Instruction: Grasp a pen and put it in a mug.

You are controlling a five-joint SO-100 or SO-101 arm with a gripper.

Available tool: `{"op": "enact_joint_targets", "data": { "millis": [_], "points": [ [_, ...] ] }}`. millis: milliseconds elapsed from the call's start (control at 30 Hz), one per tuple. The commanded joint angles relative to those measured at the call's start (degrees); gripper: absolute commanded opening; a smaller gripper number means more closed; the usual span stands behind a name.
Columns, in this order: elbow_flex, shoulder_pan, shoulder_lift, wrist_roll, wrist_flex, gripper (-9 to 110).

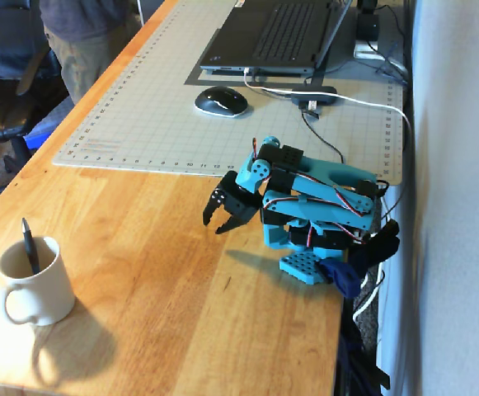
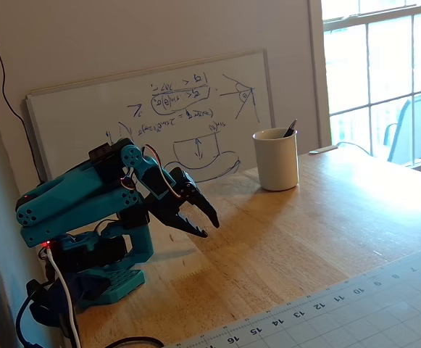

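— Pen (image 1: pixel 29 245) in mug (image 1: pixel 31 281), as we read it: the dark barrel stands tilted inside the cream mug at the near left corner of the wooden worktop (image 1: pixel 165 280), its top poking above the rim. In the other fixed view the pen (image 2: pixel 290 129) shows at the rim of the mug (image 2: pixel 276 159) too.

— So what do we say is left?

— Little, in our judgement. The blue arm sits folded low over its base, well apart from the mug, and its black pincer (image 1: pixel 218 223) hangs parted and empty, tips toward the wood; the low view shows the same pincer (image 2: pixel 209 220) holding nothing.

— Any writing we can read?

— Ruler numbers along the cutting mat (image 2: pixel 369 304), 11 to 16 from that side. The whiteboard (image 2: pixel 152 116) carries formulas and sketches in marker, too faint for us to read. We see no brand on the mug.
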Motion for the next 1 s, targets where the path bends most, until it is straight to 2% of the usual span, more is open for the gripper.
{"op": "enact_joint_targets", "data": {
  "millis": [0, 200, 967],
  "points": [
    [-0.35, 0.26, 1.49, -0.62, -0.53, 7],
    [-0.18, 0.18, 1.49, -0.62, -0.53, 1],
    [0.00, -0.26, 1.41, -0.44, -0.44, 1]
  ]
}}
